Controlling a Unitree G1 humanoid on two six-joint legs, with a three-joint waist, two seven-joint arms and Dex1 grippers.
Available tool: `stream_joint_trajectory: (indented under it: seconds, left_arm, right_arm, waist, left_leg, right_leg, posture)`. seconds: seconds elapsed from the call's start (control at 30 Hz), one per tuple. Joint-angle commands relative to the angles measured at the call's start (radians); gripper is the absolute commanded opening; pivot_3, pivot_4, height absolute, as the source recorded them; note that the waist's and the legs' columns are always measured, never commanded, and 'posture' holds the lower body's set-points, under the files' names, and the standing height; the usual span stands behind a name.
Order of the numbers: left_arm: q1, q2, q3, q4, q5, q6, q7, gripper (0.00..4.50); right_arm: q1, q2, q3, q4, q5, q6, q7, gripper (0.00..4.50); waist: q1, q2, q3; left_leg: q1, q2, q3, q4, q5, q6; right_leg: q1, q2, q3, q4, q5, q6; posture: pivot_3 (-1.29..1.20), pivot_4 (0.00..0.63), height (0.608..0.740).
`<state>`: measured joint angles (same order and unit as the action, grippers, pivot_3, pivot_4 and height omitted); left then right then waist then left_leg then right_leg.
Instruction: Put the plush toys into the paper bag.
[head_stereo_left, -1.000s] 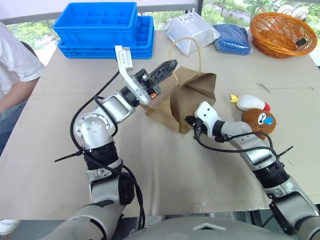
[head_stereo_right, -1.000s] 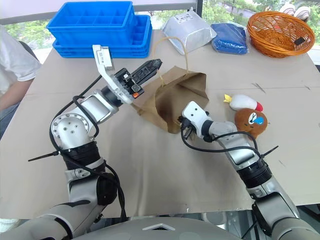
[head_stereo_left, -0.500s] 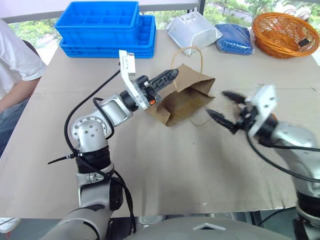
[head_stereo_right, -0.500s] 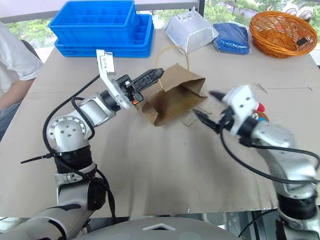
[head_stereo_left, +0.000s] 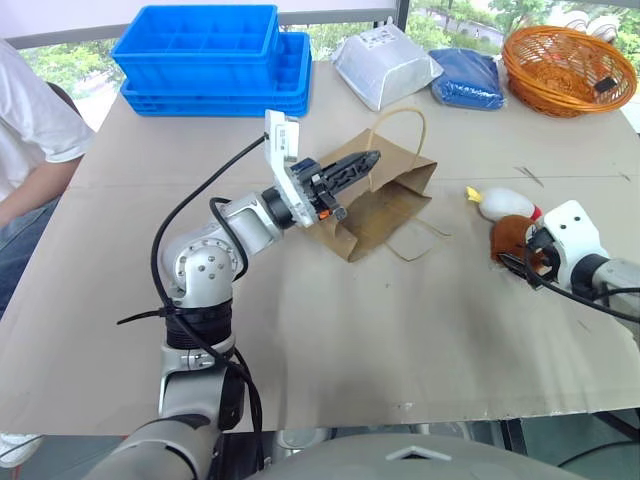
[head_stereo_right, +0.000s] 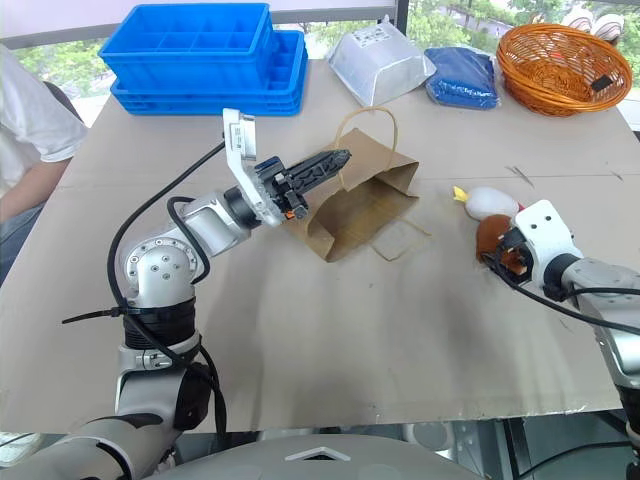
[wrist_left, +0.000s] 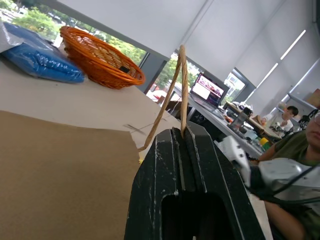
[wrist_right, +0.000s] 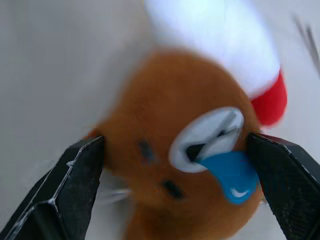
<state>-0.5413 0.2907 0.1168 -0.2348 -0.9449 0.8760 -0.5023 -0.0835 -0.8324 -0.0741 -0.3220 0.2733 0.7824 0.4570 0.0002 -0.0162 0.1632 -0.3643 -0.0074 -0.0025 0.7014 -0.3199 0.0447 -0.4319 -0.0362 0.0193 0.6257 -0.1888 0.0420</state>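
Observation:
The brown paper bag (head_stereo_left: 385, 200) lies on its side mid-table, its mouth facing right. My left gripper (head_stereo_left: 370, 159) is shut on one of its cord handles (wrist_left: 182, 85), holding the upper edge up. Right of the bag, the brown bear with a blue tongue (head_stereo_left: 510, 236) rests against the white bird (head_stereo_left: 500, 203). My right gripper (wrist_right: 175, 145) is open at the bear, one finger (wrist_right: 75, 175) on each side of its face (wrist_right: 200, 150). The bird's white body (wrist_right: 215, 40) lies just beyond the bear.
Stacked blue crates (head_stereo_left: 210, 50), a white-grey pouch (head_stereo_left: 385, 65), a blue pack (head_stereo_left: 468, 78) and an orange basket (head_stereo_left: 565, 65) line the far edge. A person in a white sleeve (head_stereo_left: 30, 110) sits at the left. Bare tabletop (head_stereo_left: 400, 330) spreads in front.
My right gripper left the bag's mouth, swung right to the bear and opened. My left gripper shifted slightly right with the handle, and the bag settled flatter.

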Motion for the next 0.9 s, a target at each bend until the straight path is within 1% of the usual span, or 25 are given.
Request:
stream_joint_trajectory:
  seconds: [0.03, 0.1, 0.17, 0.23, 0.3, 0.37, 0.4, 0.43, 0.5, 0.53, 0.63, 0.7, 0.77, 0.83, 0.87, 0.9]
  left_arm:
    - [0.009, 0.007, 0.011, -0.063, -0.006, -0.026, -0.005, 0.00]
    - [0.015, 0.006, 0.010, -0.073, -0.008, -0.026, 0.004, 0.00]
    - [0.018, 0.004, 0.008, -0.083, -0.008, -0.024, 0.015, 0.00]
    - [0.021, 0.008, 0.009, -0.088, -0.003, -0.027, 0.019, 0.00]
    - [0.021, 0.012, 0.010, -0.086, 0.007, -0.037, 0.024, 0.00]
    - [0.018, 0.007, 0.012, -0.078, 0.000, -0.033, 0.027, 0.00]
    - [0.015, 0.004, 0.012, -0.074, -0.005, -0.030, 0.029, 0.00]
    - [0.012, 0.001, 0.011, -0.072, -0.008, -0.029, 0.027, 0.00]
    - [0.006, 0.001, 0.004, -0.072, -0.006, -0.029, 0.016, 0.00]
    - [0.004, 0.002, 0.002, -0.072, -0.005, -0.030, 0.013, 0.00]
    - [-0.011, 0.004, 0.016, -0.075, -0.029, -0.020, 0.013, 0.00]
    - [-0.010, 0.012, 0.015, -0.086, -0.038, -0.014, 0.003, 0.00]
    - [0.008, 0.013, 0.015, -0.100, -0.055, -0.005, 0.002, 0.00]
    - [0.025, 0.012, 0.013, -0.111, -0.057, -0.008, 0.010, 0.00]
    - [0.028, 0.009, 0.011, -0.111, -0.055, -0.011, 0.018, 0.00]
    - [0.032, 0.005, 0.011, -0.111, -0.057, -0.012, 0.026, 0.00]
  right_arm:
    - [0.018, -0.010, -0.019, 0.016, -0.024, -0.021, 0.025, 2.74]
    - [0.057, -0.022, -0.043, -0.010, -0.030, -0.036, 0.036, 1.81]
    - [0.119, -0.032, -0.171, -0.116, 0.018, -0.022, 0.068, 0.85]
    - [0.126, -0.012, -0.304, -0.229, 0.151, 0.027, 0.123, 0.06]
    - [0.084, -0.009, -0.402, -0.348, 0.325, 0.116, 0.162, 0.02]
    - [-0.023, -0.001, -0.404, -0.430, 0.474, 0.183, 0.137, 0.02]
    - [-0.091, 0.014, -0.344, -0.449, 0.488, 0.194, 0.112, 0.02]
    - [-0.160, 0.030, -0.247, -0.449, 0.469, 0.200, 0.093, 0.02]
    - [-0.250, 0.050, -0.068, -0.426, 0.403, 0.188, 0.088, 0.02]
    - [-0.274, 0.054, -0.017, -0.413, 0.383, 0.184, 0.088, 0.02]
    - [-0.373, 0.062, 0.239, -0.277, 0.204, 0.079, 0.125, 0.02]
    - [-0.444, 0.112, 0.332, -0.168, 0.135, 0.016, 0.141, 0.02]
    - [-0.560, 0.210, 0.432, 0.000, 0.042, -0.091, 0.161, 0.02]
    - [-0.645, 0.292, 0.523, 0.151, -0.051, -0.190, 0.186, 0.02]
    - [-0.672, 0.325, 0.556, 0.214, -0.075, -0.223, 0.216, 0.02]
    - [-0.689, 0.370, 0.558, 0.267, -0.073, -0.250, 0.230, 0.02]
  waist:
    - [0.001, 0.000, 0.000]
    - [0.006, 0.000, 0.000]
    - [0.015, 0.000, 0.000]
    - [0.017, 0.000, 0.000]
    - [0.011, 0.001, 0.001]
    - [-0.002, 0.001, 0.001]
    - [-0.006, 0.001, 0.001]
    - [-0.012, 0.001, 0.001]
    - [-0.013, 0.000, 0.001]
    - [-0.013, 0.000, 0.001]
    - [-0.009, 0.001, 0.001]
    - [-0.009, 0.000, 0.001]
    - [-0.017, 0.000, 0.002]
    - [-0.016, 0.001, 0.002]
    - [-0.015, 0.001, 0.002]
    - [-0.012, 0.001, 0.002]
  left_leg:
    - [0.000, 0.000, -0.001, 0.000, 0.000, -0.001]
    - [-0.001, 0.001, -0.001, 0.000, 0.000, -0.001]
    - [-0.001, 0.001, -0.001, 0.000, 0.000, 0.000]
    - [-0.002, 0.000, -0.003, 0.000, -0.001, 0.001]
    - [-0.002, 0.000, -0.003, 0.000, -0.001, 0.001]
    - [-0.001, 0.001, -0.001, 0.000, -0.002, 0.003]
    - [0.000, 0.002, -0.001, 0.000, -0.002, 0.003]
    - [0.001, 0.003, -0.002, 0.000, -0.002, 0.003]
    - [0.001, 0.004, -0.004, 0.000, -0.002, 0.003]
    - [0.001, 0.003, -0.005, 0.000, -0.002, 0.003]
    - [-0.001, 0.003, -0.005, 0.000, 0.000, 0.000]
    - [-0.003, 0.001, -0.004, 0.000, 0.001, -0.002]
    - [-0.003, 0.000, -0.004, 0.000, 0.001, -0.002]
    - [-0.003, 0.000, -0.003, 0.000, 0.001, -0.002]
    - [-0.003, 0.000, -0.005, -0.001, 0.001, -0.002]
    - [-0.003, 0.000, -0.005, -0.001, 0.001, -0.002]
  right_leg:
    - [0.000, 0.000, 0.000, 0.000, 0.002, 0.003]
    - [0.000, 0.000, 0.000, 0.000, 0.002, 0.004]
    - [0.000, 0.000, 0.000, 0.000, 0.002, 0.004]
    - [0.000, 0.000, -0.002, 0.000, 0.002, 0.004]
    - [0.000, 0.000, -0.001, 0.000, 0.002, 0.004]
    - [0.000, 0.000, -0.001, 0.000, 0.002, 0.004]
    - [0.000, 0.001, -0.001, 0.000, 0.002, 0.004]
    - [0.001, 0.002, -0.002, 0.000, 0.002, 0.004]
    - [0.001, 0.003, -0.003, 0.001, 0.002, 0.004]
    - [0.001, 0.003, -0.004, 0.001, 0.002, 0.003]
    - [0.000, 0.002, -0.004, 0.001, 0.002, 0.003]
    - [-0.001, 0.000, -0.004, 0.000, 0.002, 0.003]
    - [-0.001, -0.002, -0.003, -0.001, 0.002, 0.004]
    - [-0.002, -0.002, -0.003, -0.001, 0.002, 0.004]
    - [-0.002, -0.002, -0.004, -0.001, 0.002, 0.004]
    - [-0.002, -0.001, -0.005, 0.000, 0.002, 0.004]
  posture:
    - [0.00, 0.150, 0.740]
    - [0.00, 0.150, 0.740]
    - [0.00, 0.150, 0.740]
    - [0.00, 0.150, 0.740]
    - [0.00, 0.150, 0.740]
    - [0.00, 0.150, 0.740]
    - [0.00, 0.150, 0.740]
    - [0.00, 0.150, 0.740]
    - [0.00, 0.150, 0.740]
    - [0.00, 0.150, 0.740]
    - [0.00, 0.150, 0.740]
    - [0.00, 0.150, 0.740]
    - [0.00, 0.150, 0.740]
    - [0.00, 0.150, 0.740]
    - [0.00, 0.150, 0.740]
    - [0.00, 0.150, 0.740]
